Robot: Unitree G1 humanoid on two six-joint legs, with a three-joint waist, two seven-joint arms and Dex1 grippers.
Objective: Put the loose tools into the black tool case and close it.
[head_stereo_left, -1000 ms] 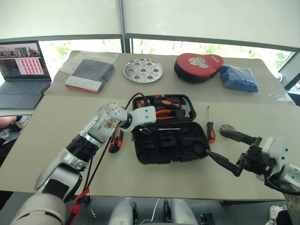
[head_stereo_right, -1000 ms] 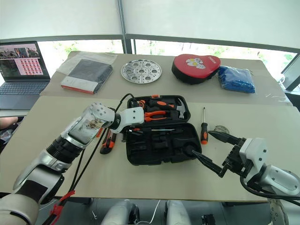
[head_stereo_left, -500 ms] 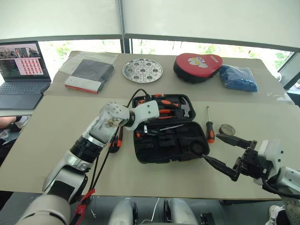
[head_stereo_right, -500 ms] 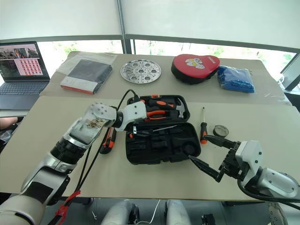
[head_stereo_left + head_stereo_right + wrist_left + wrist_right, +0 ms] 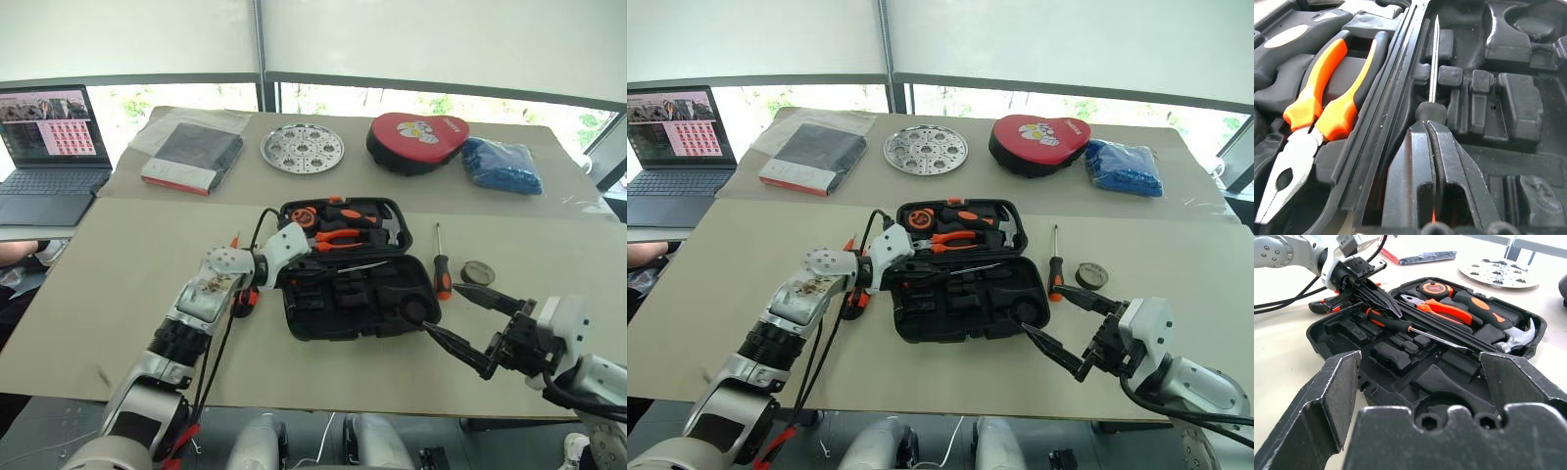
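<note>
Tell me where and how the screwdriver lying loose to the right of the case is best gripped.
Probably the orange-black handle: the screwdriver lies flat on the table, handle toward the robot. Come from above, fingers across it; the open right gripper is nearest.

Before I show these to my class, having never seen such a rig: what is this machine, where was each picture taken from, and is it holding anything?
It is a humanoid robot with two two-fingered arms. The two wide pictures come from cameras in its head, the two close-ups from its wrists. On the table lies an open case. The left gripper is shut, its tips at a screwdriver lying in the case. The right gripper is open and empty. Beside the case lie a second screwdriver and tape.
</note>
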